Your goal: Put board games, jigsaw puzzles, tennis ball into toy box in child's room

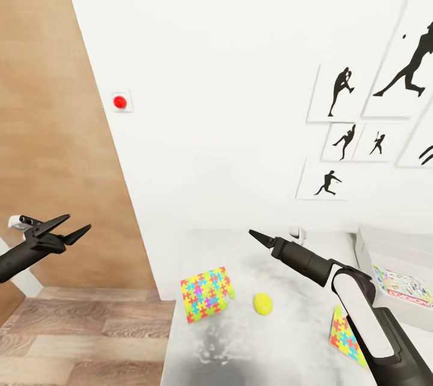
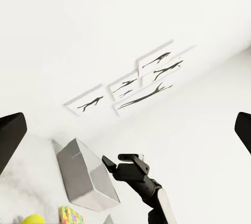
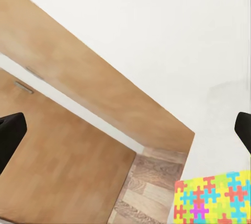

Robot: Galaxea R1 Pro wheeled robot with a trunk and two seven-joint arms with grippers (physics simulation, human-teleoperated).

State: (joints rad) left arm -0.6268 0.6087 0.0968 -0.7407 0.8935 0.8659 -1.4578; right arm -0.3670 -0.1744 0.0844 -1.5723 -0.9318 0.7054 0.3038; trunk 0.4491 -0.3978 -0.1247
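Stood before a pale table (image 1: 282,338) set against a white wall (image 1: 228,73), with a wooden door (image 1: 48,133) at far left and wood floor (image 1: 84,338) below it.

Left gripper (image 1: 71,227) hung over the floor to the left of the table, fingers parted, nothing between them. Right gripper (image 1: 260,237) reached out above the table's far edge; appeared as a single dark tip in the head view, yet its fingers sat wide apart at the edges of its own wrist view, empty. Seen again from the left wrist camera (image 2: 123,160), with nothing in its grasp.

On the table: a colourful jigsaw puzzle (image 1: 206,293) near the left edge, also seen from the right wrist (image 3: 213,199); a yellow-green tennis ball (image 1: 263,303) just right of it, apart from it; a second jigsaw puzzle (image 1: 343,335) farther right, partly hidden behind the right arm. At far right, a white toy box (image 1: 391,254) with a board game (image 1: 404,287) lying by its near side; could not tell whether inside or on top.

Framed baseball-player silhouettes (image 1: 361,127) hung on the wall above the box, and a red button (image 1: 120,101) sat on the wall near the door.
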